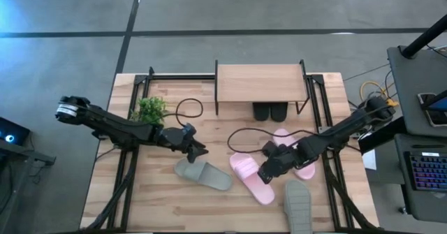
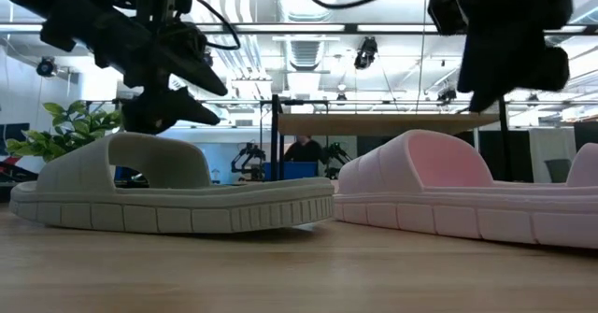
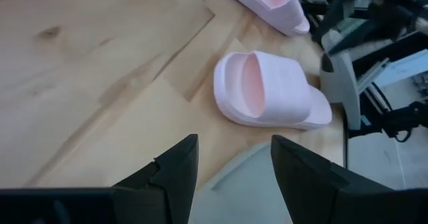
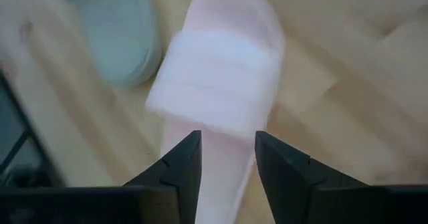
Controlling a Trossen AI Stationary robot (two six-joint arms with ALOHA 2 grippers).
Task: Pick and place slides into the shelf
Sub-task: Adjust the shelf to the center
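The shelf [image 1: 258, 82] stands at the table's far edge, with a black pair of slides [image 1: 269, 112] under it. A grey slide [image 1: 202, 173] lies flat on its sole left of centre. My left gripper [image 1: 198, 152] is open close above its strap [image 2: 159, 149], and the slide's edge [image 3: 241, 177] shows between the fingers. A pink slide [image 1: 251, 178] lies on its sole beside the grey one. My right gripper [image 1: 265, 174] hangs open above it, clear of it in the low view [image 2: 505, 61]. The other pink slide [image 1: 297, 157] lies farther right. My left gripper comes at the grey slide slanting down from the table's left. Its lower fingertip [image 2: 149, 121] stands right at the top of the strap, and I cannot tell whether it touches. The slide rests flat on the table.
A second grey slide [image 1: 297, 205] lies at the near right edge. A small green plant [image 1: 149, 108] stands at the far left. Black cables loop over the table [image 1: 188, 108] between the plant and the shelf. Bare wood lies along the near left.
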